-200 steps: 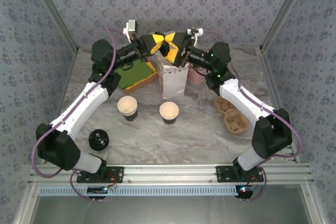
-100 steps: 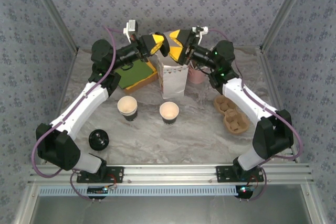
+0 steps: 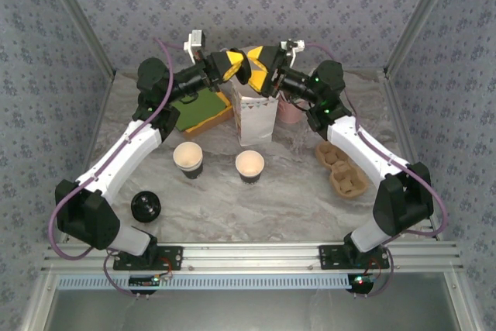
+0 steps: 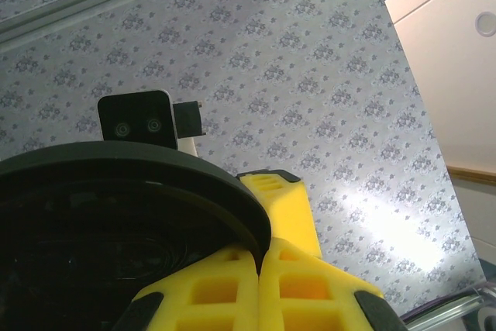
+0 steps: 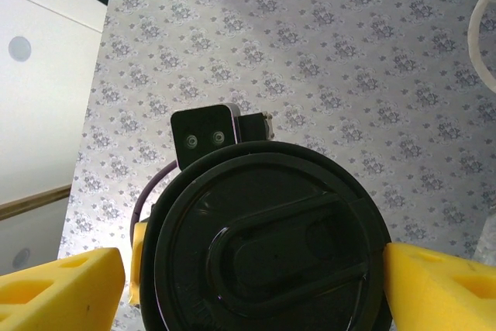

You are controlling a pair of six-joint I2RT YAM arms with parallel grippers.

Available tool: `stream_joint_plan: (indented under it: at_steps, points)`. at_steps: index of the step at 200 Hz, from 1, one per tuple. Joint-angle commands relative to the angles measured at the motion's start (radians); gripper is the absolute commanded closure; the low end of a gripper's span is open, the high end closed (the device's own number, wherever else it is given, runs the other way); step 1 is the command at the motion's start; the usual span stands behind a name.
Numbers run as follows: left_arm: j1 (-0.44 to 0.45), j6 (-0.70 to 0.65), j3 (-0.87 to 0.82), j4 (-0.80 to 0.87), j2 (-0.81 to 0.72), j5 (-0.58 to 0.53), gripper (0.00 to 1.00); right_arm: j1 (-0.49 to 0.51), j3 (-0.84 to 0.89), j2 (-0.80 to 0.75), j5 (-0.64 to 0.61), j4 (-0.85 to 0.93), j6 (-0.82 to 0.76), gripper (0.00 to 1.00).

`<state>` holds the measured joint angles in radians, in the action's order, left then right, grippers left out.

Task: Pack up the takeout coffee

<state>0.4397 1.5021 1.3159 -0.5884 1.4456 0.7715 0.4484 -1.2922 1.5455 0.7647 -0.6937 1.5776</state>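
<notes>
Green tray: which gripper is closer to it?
Left. The left gripper, pinching the coffee, hangs up just right of the green tray; the right gripper is farther right, past the bag's top.

Seen from above, the takeout coffee (image 3: 243,66) is sitting mostly hidden between the left gripper (image 3: 232,65) and the right gripper (image 3: 256,67), only a dark sliver showing. In the left wrist view its lid rim is blurring and running off the left and bottom edges (exactly where the closed pads are pinching it cannot be told). The right wrist view's bottom edge is cropping the yellow fingers (image 5: 62,284) and the lid's lower part.
</notes>
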Motion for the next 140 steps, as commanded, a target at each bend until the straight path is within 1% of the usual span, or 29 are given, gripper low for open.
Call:
stream_joint_plan:
  at_steps: [1, 13, 43, 58, 94, 107, 140]
  points:
    - [0.004, -0.003, 0.033, -0.056, 0.000, 0.014, 1.00, 0.009, -0.031, -0.016, 0.028, -0.027, -0.015, 0.14]
    - [0.004, 0.000, 0.032, -0.059, 0.000, 0.014, 1.00, 0.013, -0.029, -0.015, 0.028, -0.027, -0.014, 0.14]
    - [0.003, 0.000, 0.034, -0.068, -0.005, 0.012, 1.00, 0.012, -0.021, -0.010, 0.024, -0.026, -0.007, 0.10]
    - [0.004, -0.002, 0.034, -0.067, -0.006, 0.011, 1.00, 0.014, -0.018, -0.007, 0.022, -0.033, 0.001, 0.10]
    - [0.003, -0.004, 0.029, -0.067, -0.008, 0.009, 1.00, 0.018, -0.023, -0.004, 0.025, -0.040, 0.001, 0.15]
    - [0.004, -0.004, 0.028, -0.067, -0.007, 0.009, 1.00, 0.020, -0.020, -0.004, 0.024, -0.043, 0.001, 0.20]
    - [0.004, 0.000, 0.023, -0.070, -0.007, 0.009, 1.00, 0.019, -0.020, -0.002, 0.023, -0.046, 0.004, 0.25]
